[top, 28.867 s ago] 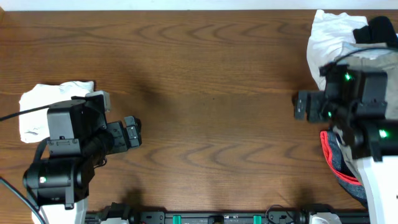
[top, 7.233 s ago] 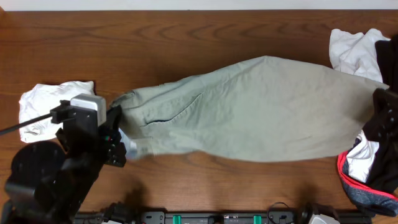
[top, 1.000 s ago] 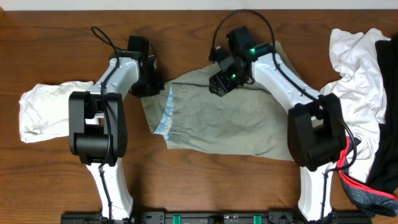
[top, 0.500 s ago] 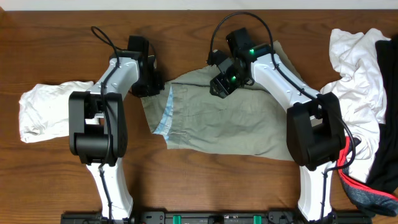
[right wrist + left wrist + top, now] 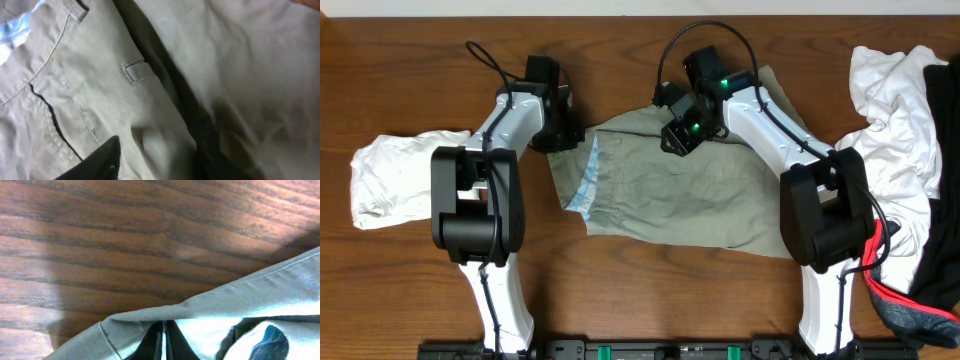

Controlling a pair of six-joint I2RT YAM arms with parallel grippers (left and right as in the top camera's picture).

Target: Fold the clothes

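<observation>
**A:** Where do the khaki shorts point(image 5: 690, 200) lie?

**B:** Spread on the worktop point(image 5: 650, 60), roughly midway between its left and right edges and nearer the far edge than the near one. The waist end faces the left edge. It is turned back there, so the pale blue lining point(image 5: 582, 185) shows as a narrow strip.

**A:** And the left fingers point(image 5: 155, 342)?

**B:** Pressed together on the cloth. They pinch the waistband edge at the far-left corner of the shorts. In the wrist view the fabric edge wraps right across their tips, and there is only bare wood beyond.

**A:** The right fingers point(image 5: 107, 157)?

**B:** Standing apart, tips down on the shorts. They are along the garment's far side, just right of the waistband. A soft ridge of khaki with a dark crease lies between them, but they have not clamped it. A belt loop point(image 5: 136, 70) sits just ahead of them.

**A:** Any other clothes?

**B:** A crumpled white garment point(image 5: 390, 180) lies by the left edge, well apart from the shorts. Along the right edge is a heap. It has a white piece point(image 5: 890, 90) at the far right corner, a black piece point(image 5: 942, 130) lying on it, and a red-trimmed piece point(image 5: 882, 292) toward the near right corner.

**A:** Do the shorts touch that heap?

**B:** I cannot tell. The right arm covers the spot where they would meet.
</observation>
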